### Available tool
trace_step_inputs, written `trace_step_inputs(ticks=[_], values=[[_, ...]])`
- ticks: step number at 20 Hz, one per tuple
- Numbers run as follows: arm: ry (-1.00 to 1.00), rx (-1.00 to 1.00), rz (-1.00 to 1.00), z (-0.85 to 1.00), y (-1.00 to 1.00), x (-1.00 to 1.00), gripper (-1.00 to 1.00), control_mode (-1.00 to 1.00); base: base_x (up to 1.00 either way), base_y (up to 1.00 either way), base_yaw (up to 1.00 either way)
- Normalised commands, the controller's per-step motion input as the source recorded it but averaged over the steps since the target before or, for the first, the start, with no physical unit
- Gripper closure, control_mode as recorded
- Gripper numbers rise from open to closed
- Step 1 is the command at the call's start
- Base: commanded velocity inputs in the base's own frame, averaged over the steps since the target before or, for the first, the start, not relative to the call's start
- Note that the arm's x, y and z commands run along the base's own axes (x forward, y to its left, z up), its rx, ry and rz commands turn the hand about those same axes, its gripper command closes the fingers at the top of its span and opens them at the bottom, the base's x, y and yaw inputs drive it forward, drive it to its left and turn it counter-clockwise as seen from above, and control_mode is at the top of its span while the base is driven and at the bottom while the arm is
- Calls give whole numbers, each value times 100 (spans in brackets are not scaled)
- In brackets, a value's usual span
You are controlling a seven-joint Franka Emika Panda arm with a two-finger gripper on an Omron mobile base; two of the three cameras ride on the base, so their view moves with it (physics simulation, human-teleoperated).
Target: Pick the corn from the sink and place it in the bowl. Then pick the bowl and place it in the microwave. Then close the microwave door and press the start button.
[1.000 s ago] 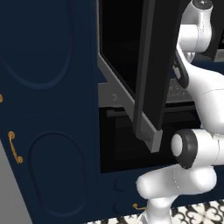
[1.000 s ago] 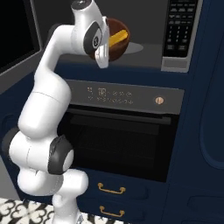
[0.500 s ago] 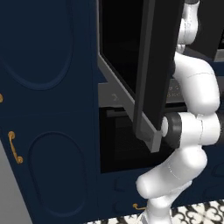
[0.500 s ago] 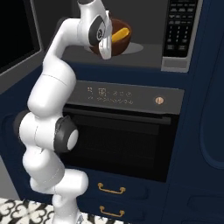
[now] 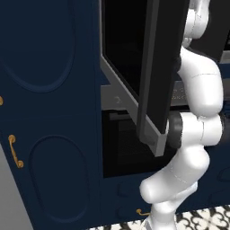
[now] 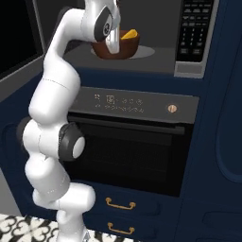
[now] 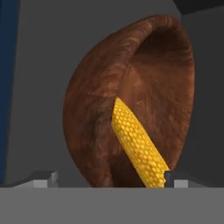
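Inside the microwave (image 6: 156, 52), the raised arm's pincer (image 7: 105, 177) hangs spread apart over the bowl (image 7: 131, 87) holding corn (image 7: 138, 146)

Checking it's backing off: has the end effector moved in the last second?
Yes. In the right base view the end effector has risen, away from the oven's control panel.

Left of me: the open microwave door (image 5: 157, 81) blocks that side.
Ahead: the bowl (image 6: 116, 47) covers part of the cavity floor.
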Motion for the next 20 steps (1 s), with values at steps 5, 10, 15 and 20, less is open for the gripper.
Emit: trace_step_inputs(ticks=[5, 10, 15, 20], values=[[-57, 0, 10, -59, 0, -100, -100, -100, 0, 0, 0], [-17, 0, 20, -3, 25, -100, -100, -100, 0, 0, 0], [0, 0, 34, 7, 19, -100, -100, -100, 0, 0, 0], [0, 0, 35, 6, 1, -100, -100, -100, 0, 0, 0]])
